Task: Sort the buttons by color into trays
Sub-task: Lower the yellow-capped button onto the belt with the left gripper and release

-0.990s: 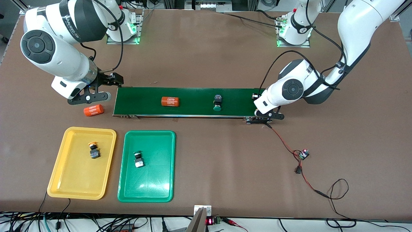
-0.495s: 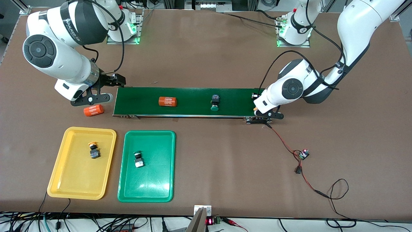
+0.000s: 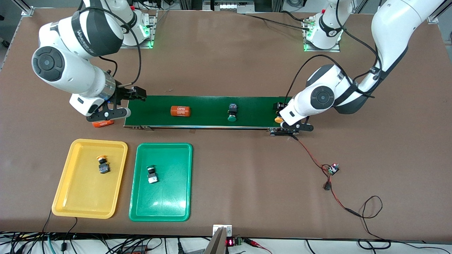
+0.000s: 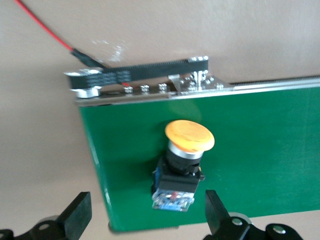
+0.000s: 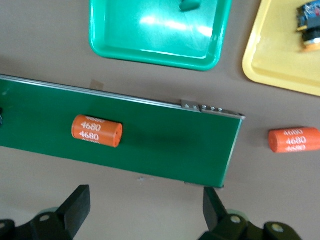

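A yellow-orange button (image 3: pixel 278 120) (image 4: pixel 189 137) lies on the belt at the left arm's end. My left gripper (image 3: pixel 291 127) (image 4: pixel 146 220) hangs open just above it, fingers clear of its black body. Mid-belt lies a green button (image 3: pixel 232 113). Another yellow-orange button (image 3: pixel 103 165) (image 5: pixel 308 25) rests in the yellow tray (image 3: pixel 81 197) (image 5: pixel 280 65), and a green button (image 3: pixel 152 174) in the green tray (image 3: pixel 166 204) (image 5: pixel 150 40). My right gripper (image 3: pixel 107 114) (image 5: pixel 146 210) is open and empty over the table by the belt's other end.
The dark-green conveyor belt (image 3: pixel 208 106) (image 4: pixel 260 150) (image 5: pixel 170 140) carries an orange "4680" cylinder (image 3: pixel 180 110) (image 5: pixel 96 131). A second cylinder (image 3: pixel 103 123) (image 5: pixel 293 140) lies on the table, partly under the right gripper. Red-black wires (image 3: pixel 317 162) trail from the belt's left-arm end.
My left gripper opened and let the yellow-orange button go onto the belt. The green button and the cylinder on the belt drifted toward the right arm's end. The right arm shifted toward the belt.
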Robot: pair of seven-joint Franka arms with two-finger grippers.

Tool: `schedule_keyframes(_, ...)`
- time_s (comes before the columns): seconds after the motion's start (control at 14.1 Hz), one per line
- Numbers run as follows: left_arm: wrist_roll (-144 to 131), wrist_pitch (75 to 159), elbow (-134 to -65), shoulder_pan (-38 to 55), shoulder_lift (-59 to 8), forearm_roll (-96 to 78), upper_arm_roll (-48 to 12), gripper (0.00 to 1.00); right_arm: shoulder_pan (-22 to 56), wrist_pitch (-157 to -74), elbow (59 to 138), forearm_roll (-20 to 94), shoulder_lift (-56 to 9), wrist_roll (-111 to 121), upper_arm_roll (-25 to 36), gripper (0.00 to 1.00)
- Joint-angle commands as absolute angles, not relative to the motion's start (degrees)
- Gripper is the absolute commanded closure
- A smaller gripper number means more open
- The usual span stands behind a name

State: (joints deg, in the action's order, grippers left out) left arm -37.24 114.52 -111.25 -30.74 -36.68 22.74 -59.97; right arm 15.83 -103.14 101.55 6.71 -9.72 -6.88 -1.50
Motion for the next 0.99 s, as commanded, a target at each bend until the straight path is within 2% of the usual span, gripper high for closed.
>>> schedule_keyframes(0.0, -39.9, 106.8, -104.3, -30.4, -35.2, 24.1, -62.6, 0.00, 16.2, -109.3, 107.5, 7.7, -6.7, -7.7, -1.8, 0.00)
schedule_keyframes(0.28, -39.8, 102.4, -96.3, -29.4, -35.1, 24.2, -62.8, 0.00, 16.3, -121.0, 117.8, 7.7, -1.5, -7.8, -2.4, 0.00)
schedule_keyframes(0.57, -39.6, 102.4, -91.6, -29.4, -35.2, 25.9, -62.2, 0.00, 17.5, -125.2, 121.2, 7.8, -0.1, -12.4, -3.1, 0.00)
schedule_keyframes(0.92, -39.5, 102.3, -91.1, -27.9, -33.3, 27.5, -60.8, 0.00, 18.8, -126.6, 121.9, 7.8, -0.5, -15.0, -3.9, 0.00)
